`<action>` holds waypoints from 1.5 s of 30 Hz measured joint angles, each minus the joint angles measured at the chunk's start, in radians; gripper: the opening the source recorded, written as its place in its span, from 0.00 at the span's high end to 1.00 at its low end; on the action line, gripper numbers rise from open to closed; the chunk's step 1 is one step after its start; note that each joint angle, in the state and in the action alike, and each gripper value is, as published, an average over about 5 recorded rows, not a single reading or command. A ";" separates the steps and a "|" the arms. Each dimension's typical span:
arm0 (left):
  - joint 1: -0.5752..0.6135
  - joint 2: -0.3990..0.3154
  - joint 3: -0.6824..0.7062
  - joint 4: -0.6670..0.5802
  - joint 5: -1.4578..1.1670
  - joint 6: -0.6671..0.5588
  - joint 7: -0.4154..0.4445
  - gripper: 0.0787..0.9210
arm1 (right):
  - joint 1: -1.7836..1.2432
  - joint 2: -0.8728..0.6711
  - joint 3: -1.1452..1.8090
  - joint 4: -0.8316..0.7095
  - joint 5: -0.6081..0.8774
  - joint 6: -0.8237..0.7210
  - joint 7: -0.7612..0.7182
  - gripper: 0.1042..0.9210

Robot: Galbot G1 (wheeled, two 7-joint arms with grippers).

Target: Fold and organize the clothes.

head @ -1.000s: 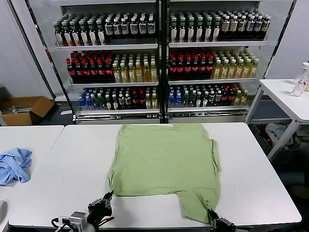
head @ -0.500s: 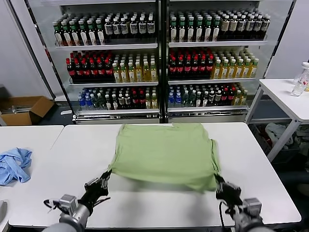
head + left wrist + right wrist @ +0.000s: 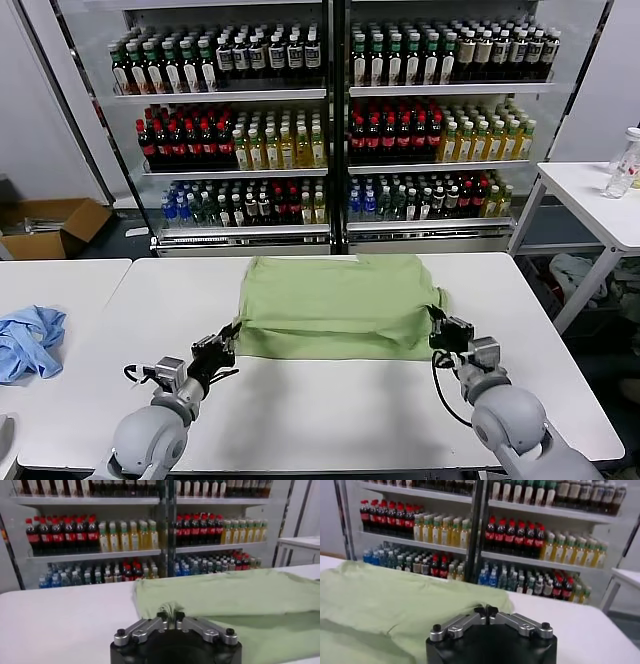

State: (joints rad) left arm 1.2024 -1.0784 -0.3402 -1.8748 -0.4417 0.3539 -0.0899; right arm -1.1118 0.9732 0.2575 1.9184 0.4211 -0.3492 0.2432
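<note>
Head view shows the light green short-sleeved cotton shirt [image 3: 338,305], spread flat a second ago, now doubled over on the white table [image 3: 330,420], its near hem carried up and back, so the first fold looks nearly laid. Left gripper [image 3: 222,348] sits at the fold's left corner and right gripper [image 3: 441,330] at its right corner; in both wrist views the fingertips stand almost together with a bit of green cloth at them, though whether they are pinching or letting go I cannot tell. Crumpled light blue garment [image 3: 28,342] lies well apart on the neighbouring table, drinks cooler [image 3: 330,120] stands behind; nothing blocks the next fold.
</note>
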 measured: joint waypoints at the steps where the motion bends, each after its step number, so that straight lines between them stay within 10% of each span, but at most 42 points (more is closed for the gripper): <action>1: 0.004 -0.003 -0.002 -0.004 0.005 -0.002 -0.002 0.67 | -0.013 0.002 0.007 0.011 -0.004 0.013 0.001 0.64; 19: 0.270 -0.135 -0.129 -0.242 0.072 -0.101 0.000 0.12 | -0.294 0.095 0.151 0.186 -0.078 0.123 0.009 0.12; 34: 0.168 -0.115 -0.075 -0.108 0.070 0.032 -0.059 0.13 | -0.203 0.135 0.129 0.059 -0.052 -0.091 0.019 0.12; 45: 0.002 -0.102 0.013 0.067 0.040 0.114 -0.084 0.48 | -0.109 0.160 0.080 -0.067 -0.010 -0.169 0.021 0.32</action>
State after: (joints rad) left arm 1.2048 -1.1808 -0.3270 -1.8075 -0.4016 0.4681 -0.1739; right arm -1.2207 1.1336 0.3379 1.8519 0.4115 -0.5182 0.2647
